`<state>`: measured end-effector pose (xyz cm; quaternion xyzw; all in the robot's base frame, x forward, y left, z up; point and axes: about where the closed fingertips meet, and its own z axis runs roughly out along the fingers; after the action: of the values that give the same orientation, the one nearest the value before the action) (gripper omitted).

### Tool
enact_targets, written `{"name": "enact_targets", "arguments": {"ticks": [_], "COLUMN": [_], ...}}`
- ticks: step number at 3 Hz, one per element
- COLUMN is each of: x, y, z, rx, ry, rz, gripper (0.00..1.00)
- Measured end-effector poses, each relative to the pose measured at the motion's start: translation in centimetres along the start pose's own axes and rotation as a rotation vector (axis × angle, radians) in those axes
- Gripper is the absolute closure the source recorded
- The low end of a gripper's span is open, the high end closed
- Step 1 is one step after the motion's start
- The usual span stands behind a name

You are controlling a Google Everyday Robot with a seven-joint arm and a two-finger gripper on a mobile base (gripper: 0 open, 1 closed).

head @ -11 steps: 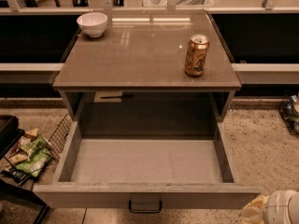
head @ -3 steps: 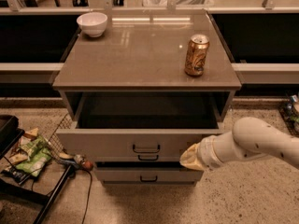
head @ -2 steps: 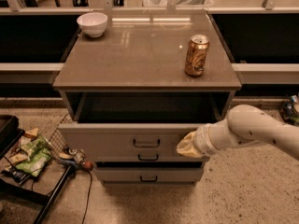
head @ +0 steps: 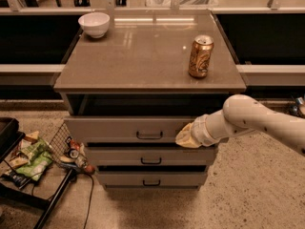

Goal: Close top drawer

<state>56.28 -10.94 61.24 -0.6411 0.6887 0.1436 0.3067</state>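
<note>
Grey cabinet top [head: 143, 56], top drawer [head: 109, 129] slightly proud (dark gap above), claw [head: 187, 137] against its right front, grip unclear.

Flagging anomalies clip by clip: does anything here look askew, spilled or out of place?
Nothing spilled or damaged. The top drawer juts out of the cabinet, not yet shut, with the gripper against its front, right of the handle. The can and bowl stand upright on top. Snack packets lie heaped at lower left.
</note>
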Motion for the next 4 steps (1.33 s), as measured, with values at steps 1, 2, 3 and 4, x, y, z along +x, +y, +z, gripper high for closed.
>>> {"name": "enact_targets", "arguments": {"ticks": [1,2,3,4], "x": [0.00,-0.07,-0.13,-0.19], "y": [0.00,0.10,0.19,0.26], "z": [0.01,0.18,0.35,0.49], "rx": [0.000,-0.004,-0.007,-0.010], "ry": [0.000,-0.001,-0.002,-0.003], "rz": [0.000,-0.001,-0.002,-0.002], "gripper": [1.00,0.82,0.58,0.35]}}
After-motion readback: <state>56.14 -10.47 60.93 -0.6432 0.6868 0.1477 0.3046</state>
